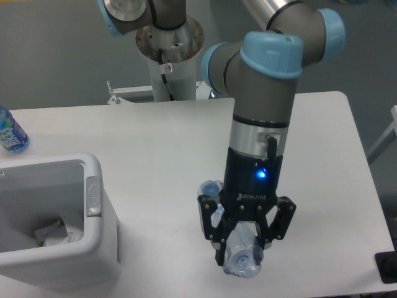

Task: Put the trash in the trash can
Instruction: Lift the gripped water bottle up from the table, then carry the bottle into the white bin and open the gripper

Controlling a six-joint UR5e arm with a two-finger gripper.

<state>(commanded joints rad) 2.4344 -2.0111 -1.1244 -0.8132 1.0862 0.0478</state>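
Pincer [243, 251]: clenched on clear bottle [239, 257], seemingly lifted off the worktop [155, 136] at 6 o'clock. Trash can [93, 192]: at 9 o'clock, wrapper [53, 234] inside. Advice: keep the grip firm, carry across above the rim, release over the opening.

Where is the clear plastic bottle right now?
The clear bottle sits near the table's front edge, right of the trash can, between the fingers of the hand, its blue cap end poking out below the fingers.
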